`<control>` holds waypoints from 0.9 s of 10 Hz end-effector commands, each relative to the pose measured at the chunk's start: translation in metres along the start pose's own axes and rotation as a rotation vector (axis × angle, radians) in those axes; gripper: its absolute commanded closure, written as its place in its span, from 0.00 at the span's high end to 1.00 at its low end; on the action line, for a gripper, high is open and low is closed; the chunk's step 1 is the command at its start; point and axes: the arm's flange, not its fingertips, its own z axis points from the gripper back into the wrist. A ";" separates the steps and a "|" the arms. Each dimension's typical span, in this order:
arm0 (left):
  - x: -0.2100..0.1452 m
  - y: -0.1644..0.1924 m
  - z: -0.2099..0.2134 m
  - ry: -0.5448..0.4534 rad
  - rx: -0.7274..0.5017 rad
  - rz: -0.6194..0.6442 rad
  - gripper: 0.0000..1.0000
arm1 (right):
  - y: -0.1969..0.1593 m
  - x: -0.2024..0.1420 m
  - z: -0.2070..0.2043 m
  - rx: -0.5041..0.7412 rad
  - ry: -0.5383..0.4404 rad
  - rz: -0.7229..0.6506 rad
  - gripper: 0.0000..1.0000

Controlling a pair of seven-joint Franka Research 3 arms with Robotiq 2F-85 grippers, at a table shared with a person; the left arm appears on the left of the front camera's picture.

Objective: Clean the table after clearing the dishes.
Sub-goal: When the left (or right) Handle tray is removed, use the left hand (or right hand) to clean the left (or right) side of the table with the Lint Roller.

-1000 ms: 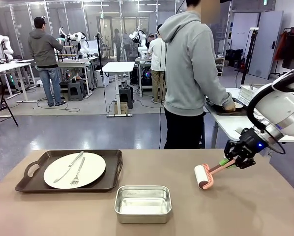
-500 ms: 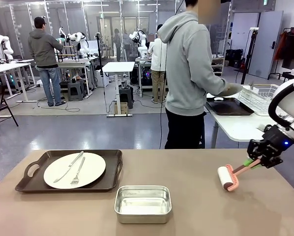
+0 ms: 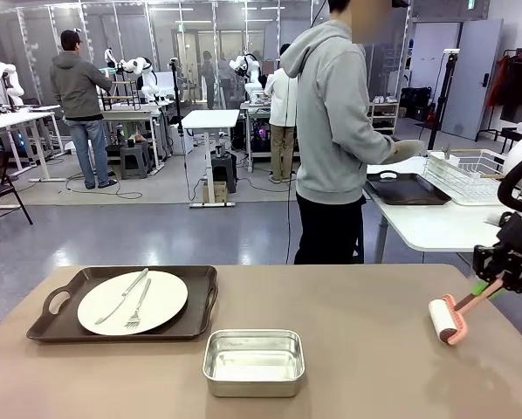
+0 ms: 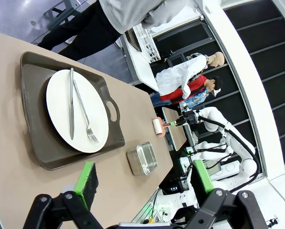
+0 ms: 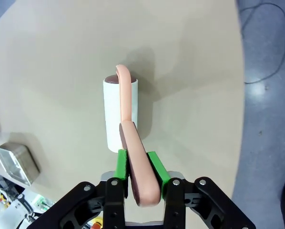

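Note:
The tan table [image 3: 357,358] carries a dark brown handled tray [image 3: 53,301] at the left. On it lies a white plate [image 3: 161,301] with a knife and fork. My right gripper [image 3: 498,281] hangs near the table's right edge, shut on the pink handle of a lint roller [image 3: 445,320]. In the right wrist view, the green pads of the right gripper [image 5: 137,167] clamp that handle. The white roll [image 5: 115,121] sits low at the table top; contact is unclear. My left gripper [image 4: 142,172] is open and empty, looking down on the tray [image 4: 35,143] and plate [image 4: 59,109].
A shiny metal pan [image 3: 254,361] stands at the front middle of the table. At the far side, a person in a grey hoodie [image 3: 335,131] stands beside a white side table [image 3: 427,227]. That table holds a dark tray [image 3: 408,189] and a wire rack [image 3: 463,173].
My right gripper has carried the lint roller rightward across the table, from right of centre to near the right edge. The person's hand has lifted off the dark tray on the side table.

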 end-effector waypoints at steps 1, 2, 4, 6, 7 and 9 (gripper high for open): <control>-0.002 -0.002 0.003 0.002 -0.005 0.000 1.00 | -0.004 -0.017 0.006 -0.091 0.047 -0.023 0.23; -0.002 -0.002 0.003 0.002 -0.005 0.000 1.00 | -0.001 -0.020 0.019 -0.089 0.035 -0.009 0.23; -0.002 -0.002 0.003 0.002 -0.005 0.000 1.00 | 0.014 -0.026 0.046 -0.031 0.010 0.067 0.23; -0.002 -0.002 0.003 0.002 -0.005 0.000 1.00 | 0.036 -0.036 0.076 -0.031 -0.020 0.148 0.23; -0.002 -0.002 0.003 0.002 -0.005 0.000 1.00 | 0.051 -0.042 0.094 -0.114 -0.040 0.152 0.23; -0.002 -0.002 0.003 0.002 -0.005 0.000 1.00 | 0.084 -0.050 0.119 -0.162 -0.051 0.218 0.23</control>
